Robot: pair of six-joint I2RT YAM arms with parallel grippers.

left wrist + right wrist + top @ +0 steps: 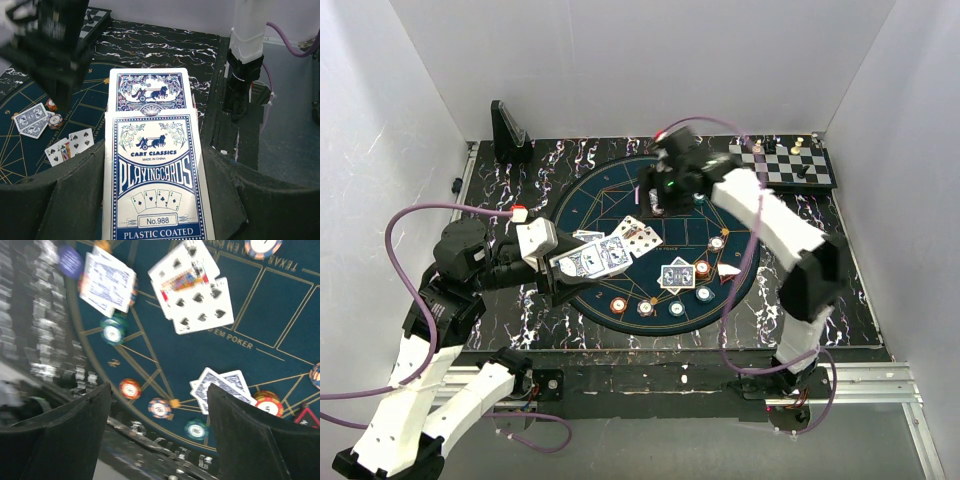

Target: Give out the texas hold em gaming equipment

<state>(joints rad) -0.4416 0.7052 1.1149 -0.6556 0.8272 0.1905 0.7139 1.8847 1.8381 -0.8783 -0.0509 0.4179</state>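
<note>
Nearest, gripped flat in the left claw point(560, 265): card pack point(156, 185), one card point(148, 90) jutting forward, probably for easy picking; beyond, on the mat point(610, 195), face-down card pairs point(222, 387) and chips point(130, 388) laid out per seat. Farthest, right claw point(159, 405) spread wide, empty, poised above the mat.
</note>
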